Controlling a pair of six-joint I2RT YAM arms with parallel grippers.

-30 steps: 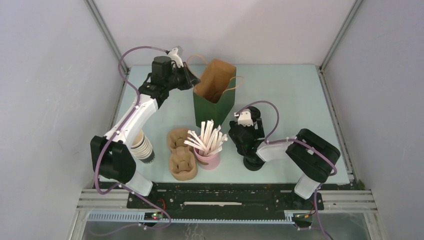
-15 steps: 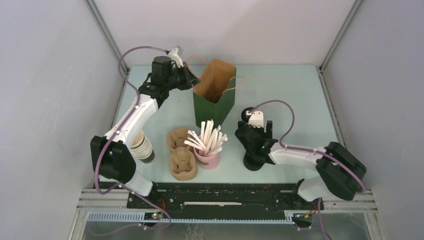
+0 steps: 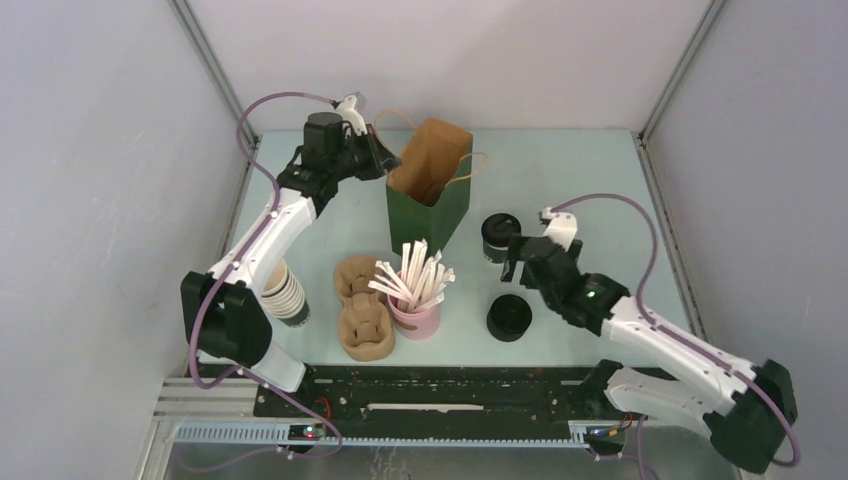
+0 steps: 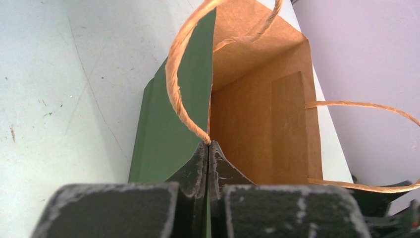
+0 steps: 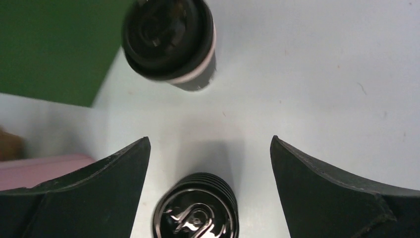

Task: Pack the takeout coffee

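lid stack [image 3: 510, 317]: black, nearest, on the table [image 3: 600, 190], under the right gripper
straw holder [image 3: 417, 320]: pink, full of straws [image 3: 410, 272], left of the lid stack
right gripper [image 5: 208, 148]: jaws spread wide, holding nothing, above the gap between lid stack and takeout coffee
takeout coffee [image 3: 495, 237]: upright, lidded, just right of the bag, outside it
bag [image 3: 428, 200]: green, mouth open
left gripper [image 4: 208, 148]: jaws pinched onto the bag's rim by a handle [image 4: 181, 94]
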